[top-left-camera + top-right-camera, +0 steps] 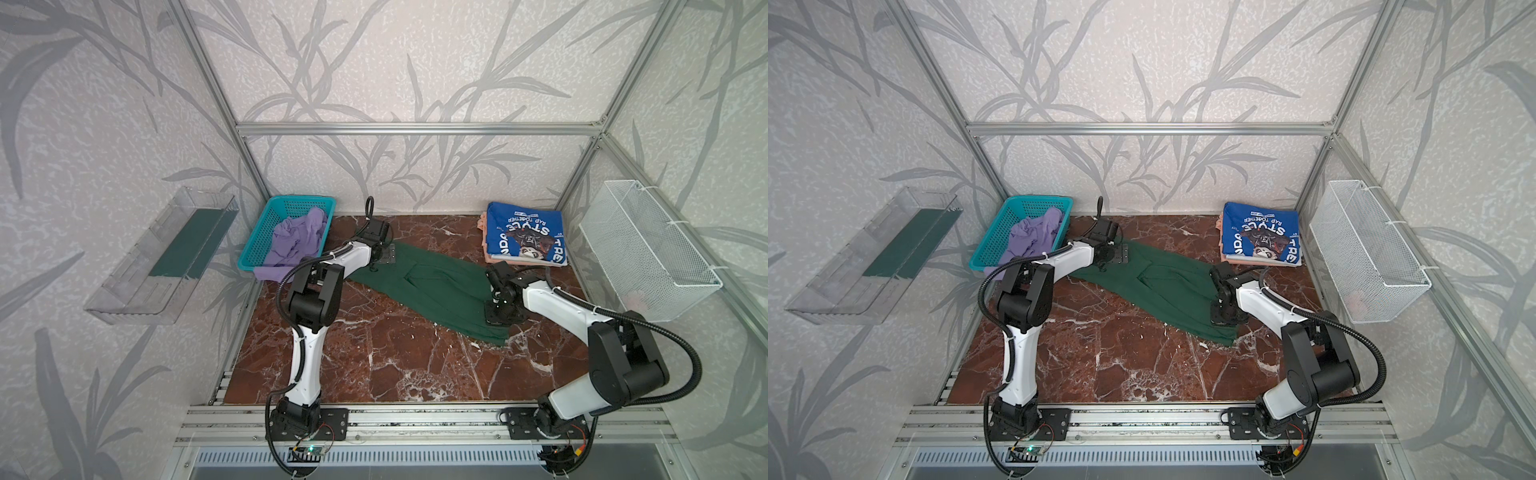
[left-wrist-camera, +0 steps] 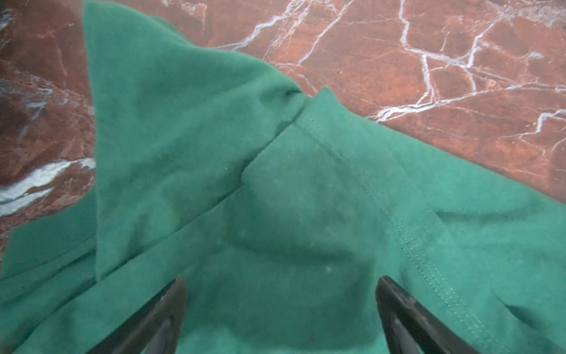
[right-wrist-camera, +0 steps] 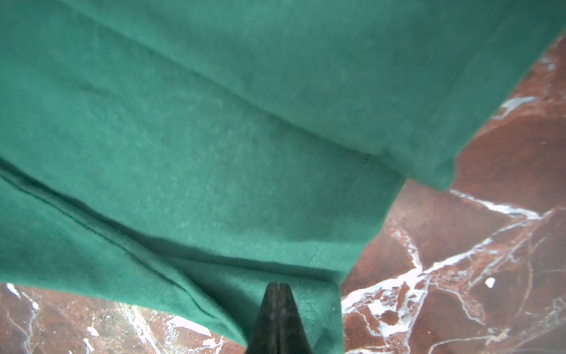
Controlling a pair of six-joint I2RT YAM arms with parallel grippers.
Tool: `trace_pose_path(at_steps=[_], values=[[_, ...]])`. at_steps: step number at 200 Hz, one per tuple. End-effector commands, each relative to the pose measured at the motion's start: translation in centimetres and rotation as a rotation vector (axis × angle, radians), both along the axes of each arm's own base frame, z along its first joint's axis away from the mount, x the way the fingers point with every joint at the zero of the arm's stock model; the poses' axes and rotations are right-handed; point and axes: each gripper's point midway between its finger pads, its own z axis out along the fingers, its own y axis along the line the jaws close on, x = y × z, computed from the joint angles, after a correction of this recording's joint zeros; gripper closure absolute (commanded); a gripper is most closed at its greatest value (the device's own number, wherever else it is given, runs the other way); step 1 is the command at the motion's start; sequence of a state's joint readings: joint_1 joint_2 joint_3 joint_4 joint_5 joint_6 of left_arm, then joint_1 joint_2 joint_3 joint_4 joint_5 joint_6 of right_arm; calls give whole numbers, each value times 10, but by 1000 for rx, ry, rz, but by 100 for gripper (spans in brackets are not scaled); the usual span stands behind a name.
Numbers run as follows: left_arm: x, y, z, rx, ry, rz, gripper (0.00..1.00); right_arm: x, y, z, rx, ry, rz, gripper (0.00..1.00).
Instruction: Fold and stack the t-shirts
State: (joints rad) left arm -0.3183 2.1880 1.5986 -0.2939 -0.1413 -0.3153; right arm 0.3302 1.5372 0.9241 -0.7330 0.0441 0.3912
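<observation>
On the right wall hangs a white wire basket. Something pale pink lies at its bottom, too faint to name. On the left wall a clear plastic tray shows a dark green strip inside; I cannot tell what it is.

On the red-brown marble table the dark green t-shirt lies as a long band, going diagonally from the near right to the far left.

At its nearer end the right gripper has both fingers pressed together on the hem corner and pinches the cloth. Its arm covers part of this end in both top views.

At the farther end the left gripper stands wide open above the sleeve seam and holds nothing. Its arm hides that end of the shirt in both top views.

In the far left corner the turquoise perforated basket holds the crumpled lavender t-shirt, with 1 part hanging over its near rim.

In the far right corner the folded royal blue t-shirt, with white lettering, lies on the peach t-shirt, of which only the edges show.
</observation>
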Motion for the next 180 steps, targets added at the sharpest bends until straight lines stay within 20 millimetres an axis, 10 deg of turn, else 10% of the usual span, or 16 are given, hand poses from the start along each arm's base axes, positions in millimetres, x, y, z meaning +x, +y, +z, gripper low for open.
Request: trace_pose_path(at_steps=[1,76,180], values=[[1,9,-1,15,14,29,3,3,-1,8,11,4,-8,100],[-52,-45,65,-322,-32,-136,1,-26,-7,7,174,63,-100,57],[-138,-147,19,-174,188,-482,1,-45,-3,-13,272,98,-143,49]])
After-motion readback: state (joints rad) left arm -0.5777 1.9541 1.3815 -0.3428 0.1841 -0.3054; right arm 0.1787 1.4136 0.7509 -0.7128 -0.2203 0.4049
